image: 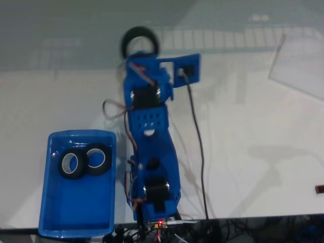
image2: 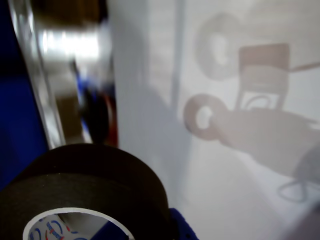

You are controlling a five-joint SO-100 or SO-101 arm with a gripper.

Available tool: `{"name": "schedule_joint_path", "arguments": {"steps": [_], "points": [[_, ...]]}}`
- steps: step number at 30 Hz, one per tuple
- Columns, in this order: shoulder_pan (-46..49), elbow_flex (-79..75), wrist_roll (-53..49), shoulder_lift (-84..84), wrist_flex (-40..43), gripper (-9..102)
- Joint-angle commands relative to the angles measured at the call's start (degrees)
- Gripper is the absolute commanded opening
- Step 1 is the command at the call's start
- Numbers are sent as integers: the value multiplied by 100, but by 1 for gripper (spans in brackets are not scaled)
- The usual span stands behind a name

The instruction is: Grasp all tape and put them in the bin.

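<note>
One black tape roll (image: 125, 43) with a white core is held at the far end of the outstretched blue arm, and my gripper (image: 140, 56) is shut on it. The wrist view has this roll (image2: 85, 185) close up at the bottom left, with a blue finger (image2: 182, 227) beside it and its ring-shaped shadow on the white table beyond. Two more black tape rolls (image: 71, 175) (image: 107, 154) lie side by side and touching in the far half of the blue bin (image: 76, 207), which sits left of the arm's base.
A black cable (image: 198, 142) runs down the table right of the arm. A clear sheet (image: 298, 66) lies at the upper right. A small dark object (image: 320, 189) sits at the right edge. Wires bunch at the base by the table's front edge.
</note>
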Motion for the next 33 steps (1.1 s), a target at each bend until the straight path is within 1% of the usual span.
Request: {"name": "schedule_joint_path", "arguments": {"steps": [1, 8, 12, 14, 19, 23, 33], "points": [[-1160, 149, -817, 606, 352, 0], [-3094, 896, -1969, 1494, 791, 0], [-3929, 976, -2848, 1775, 1336, 0], [-4140, 976, -3375, 1819, 1644, 0], [-4263, 1213, -4720, 1872, 2021, 0], [-4254, 1635, -5247, 1898, 1960, 0], [-4342, 2900, -5238, 1731, 967, 0]]}}
